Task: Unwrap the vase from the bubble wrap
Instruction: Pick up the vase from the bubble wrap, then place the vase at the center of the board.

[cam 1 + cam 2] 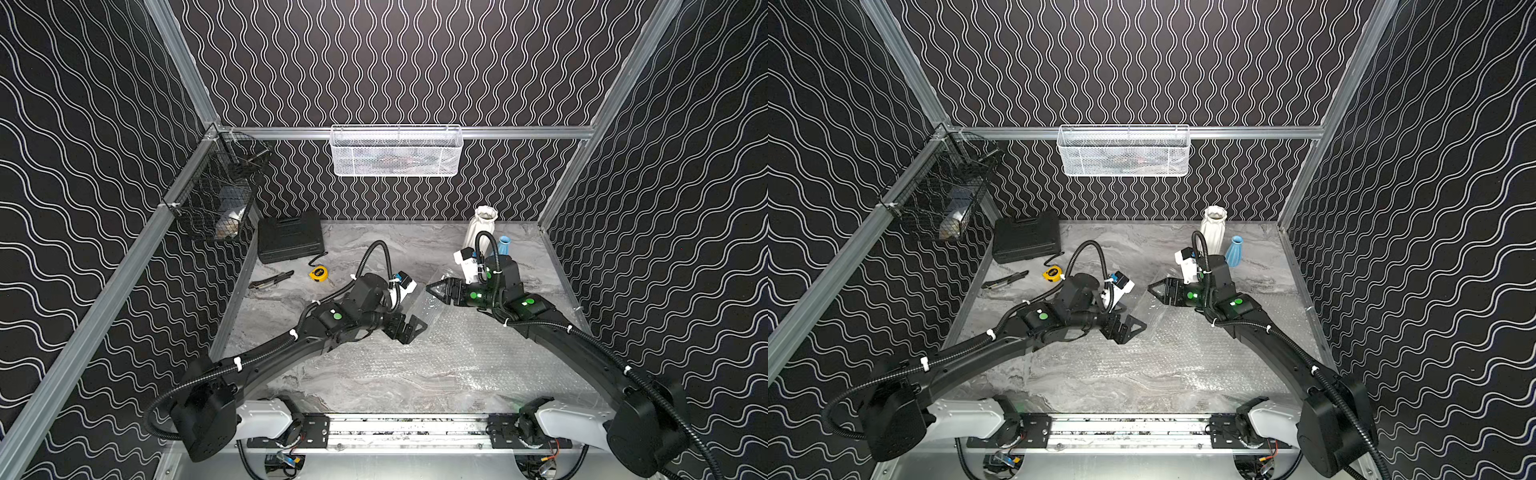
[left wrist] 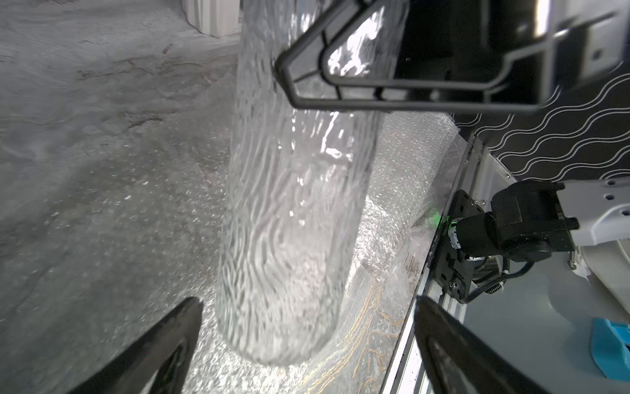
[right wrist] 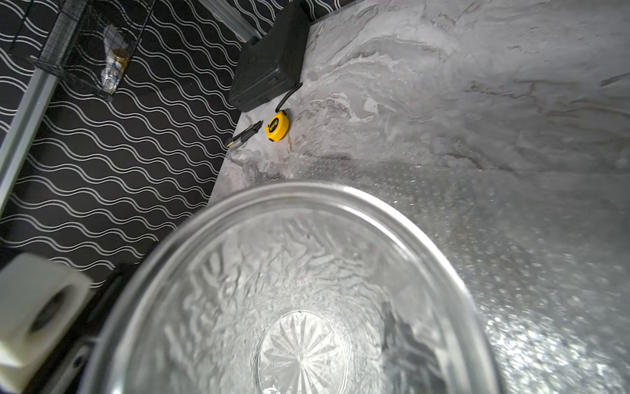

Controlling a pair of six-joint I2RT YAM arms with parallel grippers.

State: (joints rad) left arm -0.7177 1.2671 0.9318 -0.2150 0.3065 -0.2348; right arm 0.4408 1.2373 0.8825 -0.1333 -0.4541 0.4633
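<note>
The grey marbled table [image 1: 374,249] carries the whole job. The bubble wrap [image 1: 457,353] is spread flat across its near and right-hand part as an open sheet, with none seen clinging to the piece; on that showing the unwrapping proper is judged done, and the sheet lies where it does because the vase came out of it there. The clear glass vase [image 2: 289,221], ribbed and patterned, is tilted above that sheet between the two arms, mouth toward the right arm and base toward the left. Whether the base touches the wrap cannot be told. The right gripper [image 1: 432,287] is clamped on the vase at the mouth end. Its wrist camera looks straight down the bore to the star-cut bottom [image 3: 300,344], which fits a grip across the outside of the vase near the mouth, with a finger on each side. The left gripper [image 1: 413,332] stands just beside the base with its fingers [image 2: 163,348] spread wide and nothing between them, placed to steady or receive the lower end if needed. A two-sided outside hold on patterned glass is a slip risk, so the next move calls for slow handling. A white vase [image 1: 484,226] and a smaller blue vase [image 1: 503,245] stand upright at the far right, likely the place for finished pieces. A black case [image 1: 290,241] and a yellow tape measure [image 1: 318,273] lie far left, well apart from the work.
</note>
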